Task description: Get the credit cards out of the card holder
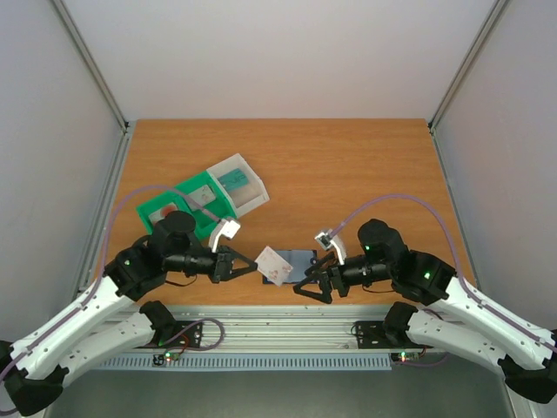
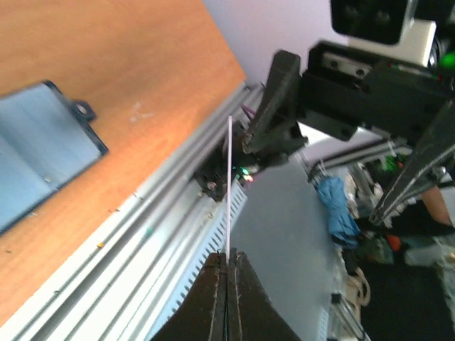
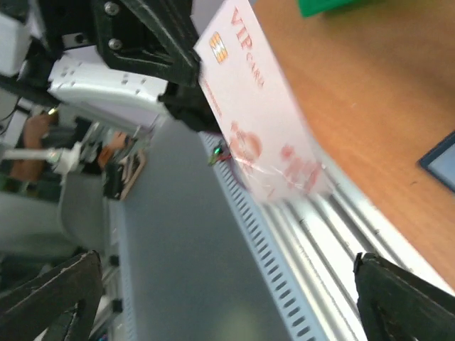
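Observation:
My left gripper (image 1: 253,264) is shut on a white credit card (image 1: 274,266) with red print and holds it well above the table. In the left wrist view the card (image 2: 229,185) shows edge-on between the closed fingers (image 2: 213,284). In the right wrist view its face (image 3: 256,114) reads "VIP CARD". The dark card holder (image 1: 302,263) lies flat just right of the card, with its blue-grey face (image 2: 39,160) up. My right gripper (image 1: 312,279) is open and empty beside the holder's near right side, its fingers (image 3: 409,298) spread wide.
A green-and-white compartment tray (image 1: 202,202) stands behind the left arm, with a teal card (image 1: 237,181) in its white section. The aluminium rail (image 1: 278,318) runs along the table's near edge. Grey walls (image 1: 278,52) enclose the back and sides.

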{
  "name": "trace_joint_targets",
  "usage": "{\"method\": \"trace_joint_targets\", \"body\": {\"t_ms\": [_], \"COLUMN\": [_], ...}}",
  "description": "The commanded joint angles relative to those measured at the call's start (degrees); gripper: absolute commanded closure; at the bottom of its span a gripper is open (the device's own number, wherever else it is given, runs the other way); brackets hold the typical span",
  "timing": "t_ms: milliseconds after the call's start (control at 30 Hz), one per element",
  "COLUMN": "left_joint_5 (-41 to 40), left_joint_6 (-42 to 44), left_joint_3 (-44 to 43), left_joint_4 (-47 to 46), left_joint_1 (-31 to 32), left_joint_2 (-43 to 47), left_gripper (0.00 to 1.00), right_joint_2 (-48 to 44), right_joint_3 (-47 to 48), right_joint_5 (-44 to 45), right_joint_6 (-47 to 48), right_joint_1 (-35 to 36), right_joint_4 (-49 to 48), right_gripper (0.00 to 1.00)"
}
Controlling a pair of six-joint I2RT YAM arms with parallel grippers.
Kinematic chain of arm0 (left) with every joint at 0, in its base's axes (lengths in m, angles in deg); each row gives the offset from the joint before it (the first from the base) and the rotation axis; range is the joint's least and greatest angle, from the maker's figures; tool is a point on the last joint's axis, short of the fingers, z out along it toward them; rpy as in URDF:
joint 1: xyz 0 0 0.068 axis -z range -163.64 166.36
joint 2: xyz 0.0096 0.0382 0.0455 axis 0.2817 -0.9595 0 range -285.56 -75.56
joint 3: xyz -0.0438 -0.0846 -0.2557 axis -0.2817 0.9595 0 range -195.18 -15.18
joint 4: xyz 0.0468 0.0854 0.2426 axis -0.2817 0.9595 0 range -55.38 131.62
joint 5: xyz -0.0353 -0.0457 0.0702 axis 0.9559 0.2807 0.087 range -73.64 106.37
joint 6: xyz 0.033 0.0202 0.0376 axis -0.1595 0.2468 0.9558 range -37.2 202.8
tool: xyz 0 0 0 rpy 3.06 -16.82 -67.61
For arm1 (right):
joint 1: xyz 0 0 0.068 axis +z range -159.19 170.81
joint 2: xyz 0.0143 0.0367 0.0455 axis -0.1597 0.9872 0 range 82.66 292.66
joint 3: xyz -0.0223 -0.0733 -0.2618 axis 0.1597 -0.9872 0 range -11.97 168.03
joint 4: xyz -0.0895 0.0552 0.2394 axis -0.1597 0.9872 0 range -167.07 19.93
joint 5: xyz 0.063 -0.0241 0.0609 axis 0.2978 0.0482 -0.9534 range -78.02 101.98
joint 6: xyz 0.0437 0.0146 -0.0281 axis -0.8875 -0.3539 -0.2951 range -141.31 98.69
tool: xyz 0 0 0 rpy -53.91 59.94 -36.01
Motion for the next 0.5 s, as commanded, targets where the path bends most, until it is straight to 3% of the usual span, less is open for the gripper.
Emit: {"method": "trace_joint_targets", "body": {"t_ms": [0, 467], "left_joint_5": [-12.67, -46.39], "left_joint_6": [2.07, -1.33], "left_joint_3": [-5.63, -7.72], "left_joint_4": [5.74, 10.66], "left_joint_1": [-0.05, -3.96], "left_joint_2": [-1.22, -1.99], "left_gripper": [0.99, 0.99], "right_joint_2": [-3.05, -16.41], "right_joint_3": [0.83, -1.53], "right_joint_5": [11.02, 29.42], "right_joint_6": [-0.61, -1.59], "right_joint_1": [-0.13, -0.12], "right_joint_4": [2.47, 6.83], "right_gripper": [0.01, 0.01]}}
